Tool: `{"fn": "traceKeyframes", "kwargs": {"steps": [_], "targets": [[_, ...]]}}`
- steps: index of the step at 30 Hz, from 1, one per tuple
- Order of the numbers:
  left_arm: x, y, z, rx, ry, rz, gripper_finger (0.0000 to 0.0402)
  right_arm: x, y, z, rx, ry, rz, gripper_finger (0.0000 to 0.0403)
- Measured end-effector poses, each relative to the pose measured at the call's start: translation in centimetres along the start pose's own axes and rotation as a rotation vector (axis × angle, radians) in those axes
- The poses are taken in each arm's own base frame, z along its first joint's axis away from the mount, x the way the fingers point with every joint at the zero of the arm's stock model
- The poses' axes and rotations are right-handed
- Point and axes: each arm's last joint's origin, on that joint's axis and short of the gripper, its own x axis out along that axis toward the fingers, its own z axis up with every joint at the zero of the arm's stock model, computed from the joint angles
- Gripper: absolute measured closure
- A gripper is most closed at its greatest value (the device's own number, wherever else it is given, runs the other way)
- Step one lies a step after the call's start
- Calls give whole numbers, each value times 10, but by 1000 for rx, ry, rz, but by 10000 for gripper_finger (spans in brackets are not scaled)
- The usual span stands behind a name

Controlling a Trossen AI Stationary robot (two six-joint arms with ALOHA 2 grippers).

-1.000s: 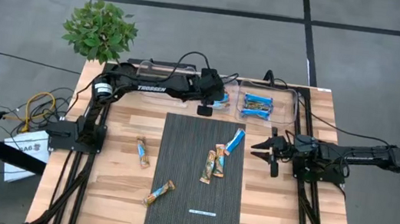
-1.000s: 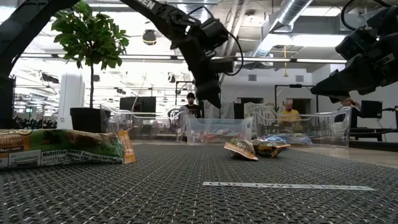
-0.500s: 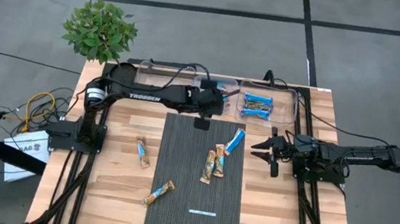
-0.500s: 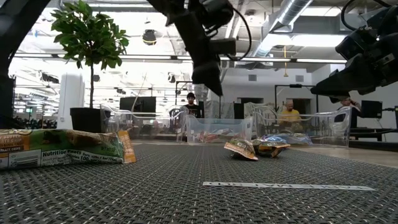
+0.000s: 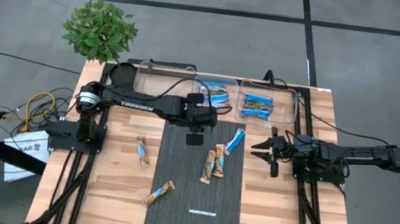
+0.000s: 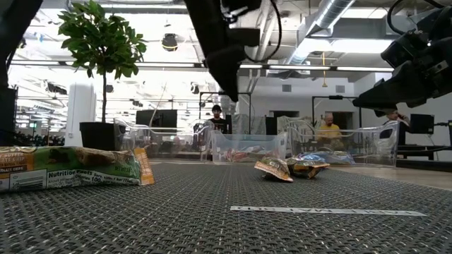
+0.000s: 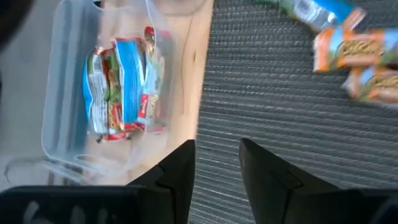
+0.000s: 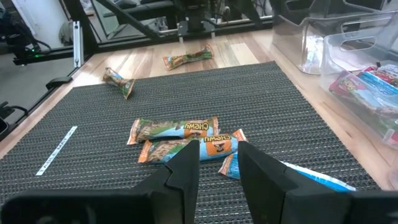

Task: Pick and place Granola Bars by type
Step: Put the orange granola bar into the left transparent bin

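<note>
Three granola bars lie on the dark mat [image 5: 198, 181]: a bright blue one [image 5: 236, 141] and two tan-orange ones [image 5: 219, 159] [image 5: 208, 166] touching each other. Another tan-orange bar [image 5: 142, 152] rests on the wood, and another [image 5: 159, 192] straddles the mat's left edge. Several blue, red and green bars lie in the middle bin [image 5: 214, 94], and bright blue bars [image 5: 257, 104] lie in the right bin. My left gripper [image 5: 195, 135] is open and holds nothing, above the mat's far edge. My right gripper [image 5: 266, 150] is open, just off the mat's right edge.
Three clear bins stand along the far edge; the left one [image 5: 166, 77] shows nothing inside. A thin white strip [image 5: 202, 213] lies on the near part of the mat. A potted plant [image 5: 100, 29] stands off the far-left corner. People sit in the room behind [image 6: 328, 127].
My left gripper has drawn back from over the middle bin toward the near edge and now hangs over the mat's far edge. The right arm and all the bars have kept still.
</note>
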Motion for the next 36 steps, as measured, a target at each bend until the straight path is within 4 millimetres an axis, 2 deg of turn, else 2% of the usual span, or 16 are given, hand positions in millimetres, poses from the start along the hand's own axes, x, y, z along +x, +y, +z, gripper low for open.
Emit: {"fn": "traceKeyframes", "kwargs": {"steps": [8, 12, 15, 21, 27, 36], "targets": [[-24, -28, -22, -175, 7, 56, 281, 0, 0, 0, 0, 1, 0, 301], [-24, -44, -36, -325, 33, 51, 281, 0, 0, 0, 0, 2, 0, 301], [-32, -51, -46, -476, 29, 44, 281, 0, 0, 0, 0, 2, 0, 301], [-48, -61, -73, -748, 83, 64, 281, 0, 0, 0, 0, 3, 0, 301], [-65, -68, -107, -943, 204, 136, 286, 0, 0, 0, 0, 3, 0, 301], [-91, -70, -132, -1088, 346, 237, 287, 0, 0, 0, 0, 3, 0, 301]]}}
